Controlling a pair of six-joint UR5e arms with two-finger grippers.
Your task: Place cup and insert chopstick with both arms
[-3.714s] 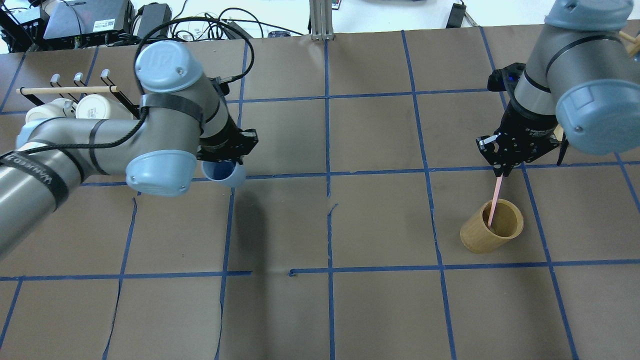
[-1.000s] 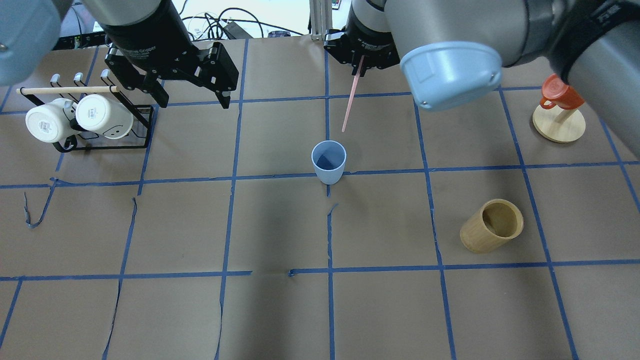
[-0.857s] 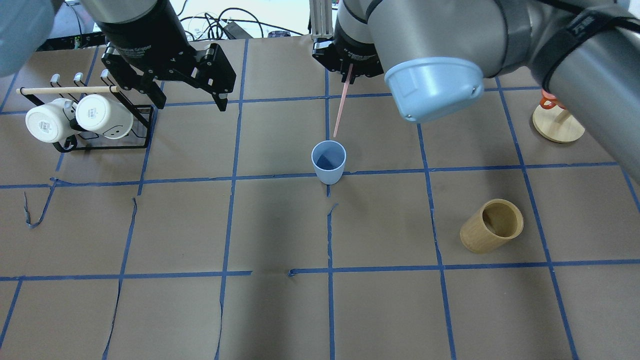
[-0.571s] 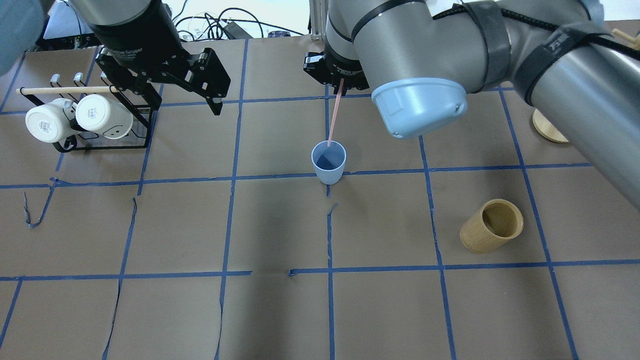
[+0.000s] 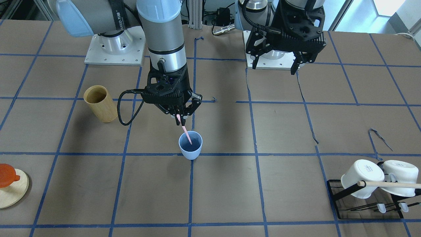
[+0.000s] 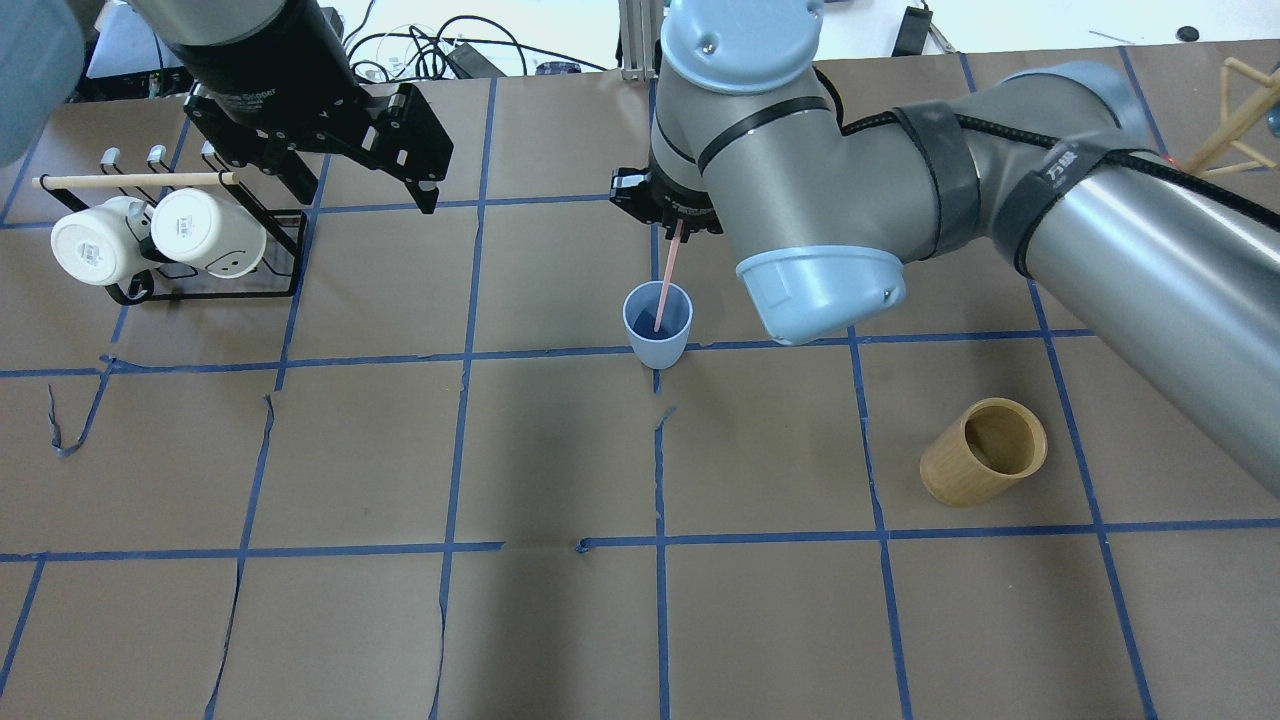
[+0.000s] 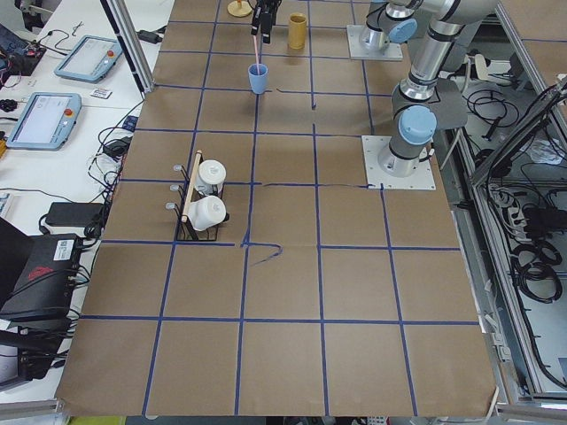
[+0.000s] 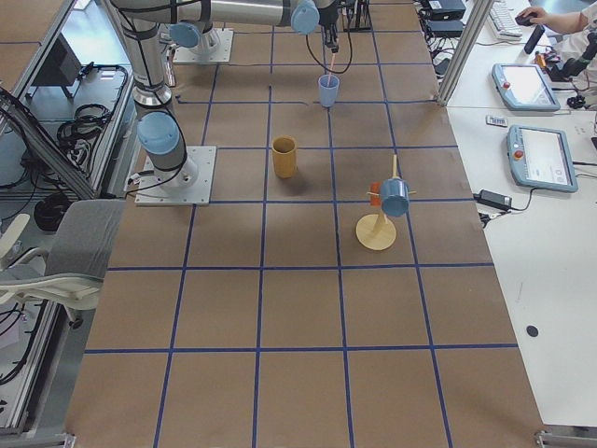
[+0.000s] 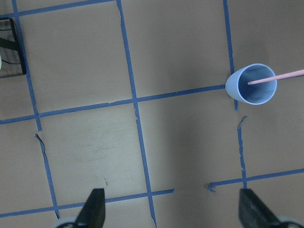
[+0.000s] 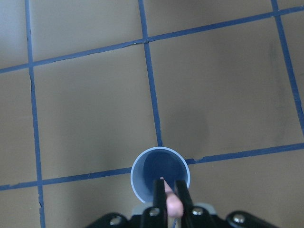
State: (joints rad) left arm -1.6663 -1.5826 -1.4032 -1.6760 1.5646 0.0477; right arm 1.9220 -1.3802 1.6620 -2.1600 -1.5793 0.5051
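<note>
The light blue cup (image 6: 657,325) stands upright on a blue tape line at the table's middle; it also shows in the front view (image 5: 190,145) and the left wrist view (image 9: 251,84). My right gripper (image 6: 678,222) is right above it, shut on a pale pink chopstick (image 6: 667,272). The chopstick hangs nearly straight down, its lower end inside the cup (image 10: 160,175). My left gripper (image 6: 365,195) is open and empty, raised well to the cup's left near the mug rack.
A tan bamboo holder (image 6: 983,450) stands to the right of the cup. A black rack (image 6: 200,285) with two white mugs and a wooden rod is at the far left. A wooden stand with a red cup (image 5: 8,184) is at the table's right side.
My left gripper has let go of the cup at the middle and pulled back. My right gripper has carried the chopstick from the bamboo holder and lowered its tip into the cup.
</note>
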